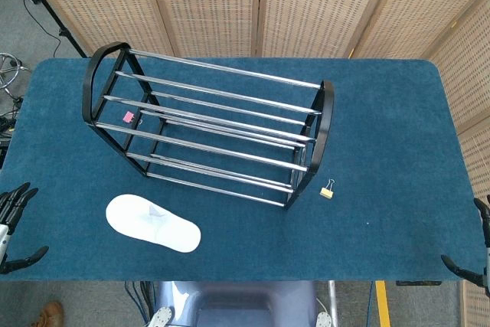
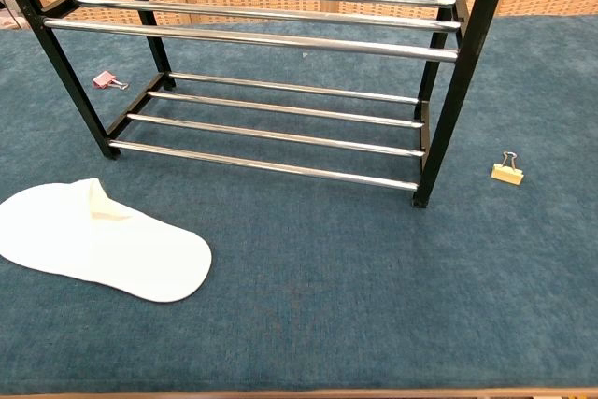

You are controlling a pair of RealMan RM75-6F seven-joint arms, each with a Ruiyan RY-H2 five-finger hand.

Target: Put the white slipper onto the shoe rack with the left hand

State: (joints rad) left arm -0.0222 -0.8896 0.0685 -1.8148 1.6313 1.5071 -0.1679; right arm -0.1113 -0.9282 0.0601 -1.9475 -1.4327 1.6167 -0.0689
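The white slipper (image 1: 151, 223) lies flat on the blue table in front of the rack's left half; the chest view shows the slipper (image 2: 103, 240) at lower left. The shoe rack (image 1: 207, 124), black-framed with chrome bars on two tiers, stands at the table's middle, and in the chest view the rack (image 2: 280, 91) has nothing on its bars. My left hand (image 1: 14, 223) hovers off the table's left front edge, fingers spread, holding nothing, well left of the slipper. My right hand (image 1: 475, 254) shows only partly at the right front corner, fingers apart and empty.
A small yellow binder clip (image 1: 328, 190) lies on the blue table (image 1: 398, 128) by the rack's right front foot, seen too as the clip (image 2: 507, 170). A pink binder clip (image 2: 106, 79) sits behind the rack's left side. Woven screens stand behind the table.
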